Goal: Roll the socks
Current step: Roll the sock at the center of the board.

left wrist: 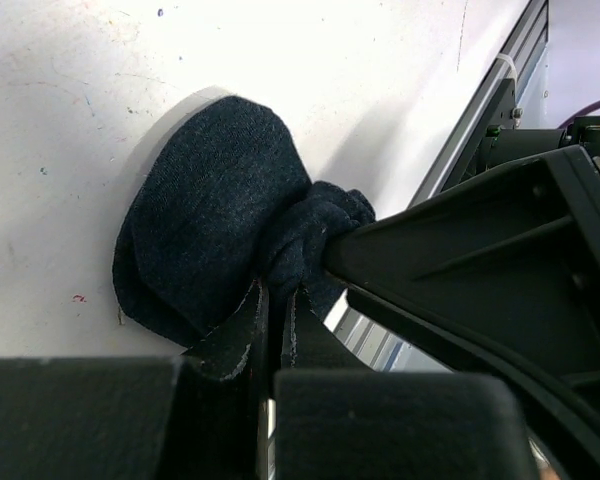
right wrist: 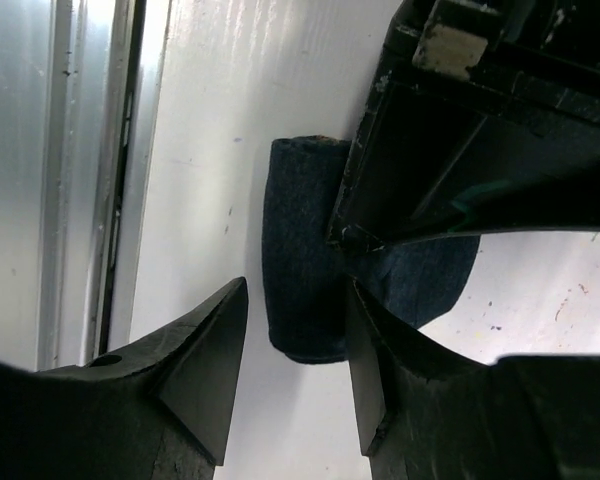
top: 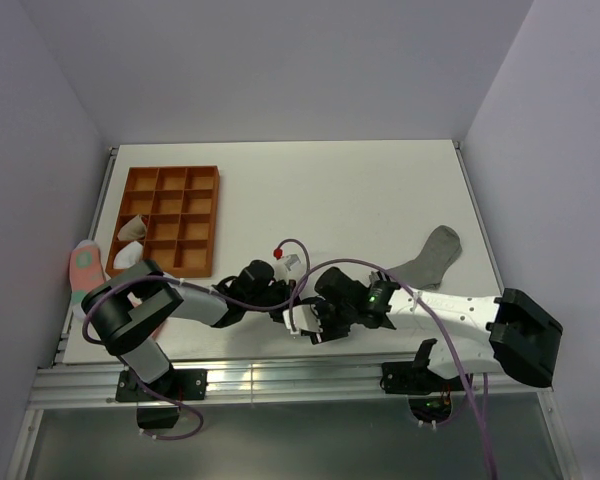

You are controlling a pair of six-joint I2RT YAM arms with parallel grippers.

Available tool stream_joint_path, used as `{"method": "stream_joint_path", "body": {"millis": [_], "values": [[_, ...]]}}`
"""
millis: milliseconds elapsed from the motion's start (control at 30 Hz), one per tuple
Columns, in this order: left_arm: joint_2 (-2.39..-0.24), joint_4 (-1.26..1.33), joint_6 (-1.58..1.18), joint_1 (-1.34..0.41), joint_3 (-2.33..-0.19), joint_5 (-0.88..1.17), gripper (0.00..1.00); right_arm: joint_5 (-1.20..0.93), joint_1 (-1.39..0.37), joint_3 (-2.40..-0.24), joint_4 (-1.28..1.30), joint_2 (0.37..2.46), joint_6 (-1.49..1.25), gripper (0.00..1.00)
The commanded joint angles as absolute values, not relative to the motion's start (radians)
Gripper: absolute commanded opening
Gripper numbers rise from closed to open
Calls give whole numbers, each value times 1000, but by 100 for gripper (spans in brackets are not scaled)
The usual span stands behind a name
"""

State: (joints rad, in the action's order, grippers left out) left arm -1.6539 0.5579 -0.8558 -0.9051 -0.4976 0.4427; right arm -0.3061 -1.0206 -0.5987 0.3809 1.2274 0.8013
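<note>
The dark navy sock (left wrist: 210, 210) lies bunched and partly rolled on the white table close to its front edge. My left gripper (left wrist: 275, 300) is shut on a fold of it. In the right wrist view the navy sock (right wrist: 300, 230) is a short roll, and my right gripper (right wrist: 295, 305) is open with a finger on each side of the roll's near end. In the top view both grippers meet, left (top: 280, 300) and right (top: 315, 318), and hide the navy sock. The grey sock (top: 435, 255) lies flat at the right, apart from both grippers.
An orange compartment tray (top: 202, 225) stands at the left with pale bundles (top: 130, 240) in its left cells. A pink sock (top: 85, 265) lies left of the tray. The aluminium rail (right wrist: 80, 150) runs along the table's front edge, close to the grippers.
</note>
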Motion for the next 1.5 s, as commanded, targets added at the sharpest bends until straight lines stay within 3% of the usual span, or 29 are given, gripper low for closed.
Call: {"method": "stream_joint_path", "body": {"millis": [0,267,300,400,500,667,1100,1467], "values": [[-1704,354,-818,-904,-453,429,0,-249,-1040,-580,324,1250,787,50],[-1697,383,-836,-900,-443,451,1,-210,-1052,-581,291,1321,762,47],[-1692,405,-842,-900,-439,453,3,-215,-1054,-583,293,1328,753,43],[-1643,458,-885,-900,-420,451,19,-227,-1051,-603,317,1350,738,27],[-1571,482,-937,-900,-396,390,34,-248,-1043,-623,344,1362,733,23],[-1432,496,-982,-900,-338,189,44,-279,-1017,-673,400,1397,738,22],[-1102,437,-1025,-903,-167,-81,46,-498,-907,-859,613,1563,778,21],[-1081,497,-916,-986,-155,-166,50,-716,-739,-1167,934,1883,838,22]]}}
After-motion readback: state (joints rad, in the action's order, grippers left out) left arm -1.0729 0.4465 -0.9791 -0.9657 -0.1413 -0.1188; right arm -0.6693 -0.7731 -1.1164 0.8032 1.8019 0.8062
